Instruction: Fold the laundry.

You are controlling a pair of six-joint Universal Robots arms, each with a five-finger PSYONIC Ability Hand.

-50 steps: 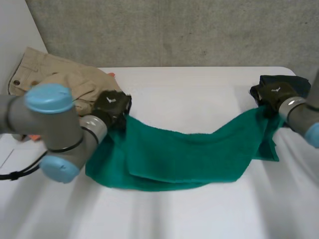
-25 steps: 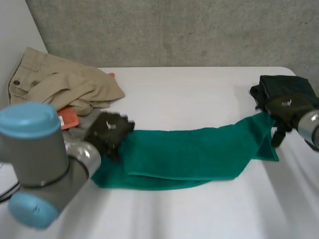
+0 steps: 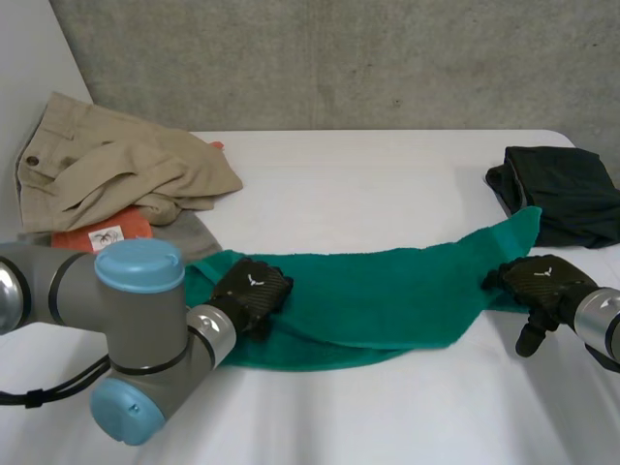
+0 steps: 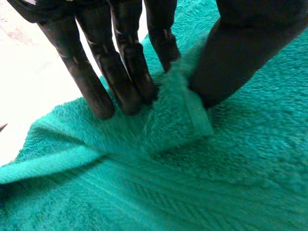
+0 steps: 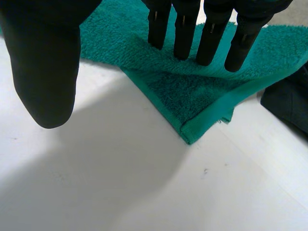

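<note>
The green towel (image 3: pixel 387 300) lies stretched across the counter's (image 3: pixel 387 417) middle. The left hand (image 3: pixel 250 294) pinches a fold at its left end. The right hand (image 3: pixel 538 281) rests straight-fingered on its right corner. Bare counter runs along the near edge.

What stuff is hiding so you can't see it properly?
- Head view: the orange cloth lies mostly under the beige trousers; its label is too small to read.
- Head view: the left arm covers the near left end of the green towel.
- Head view: the dark garment is cut off by the right edge.
- Left wrist view: the towel fold pinched by the left hand hides the table beneath.
</note>
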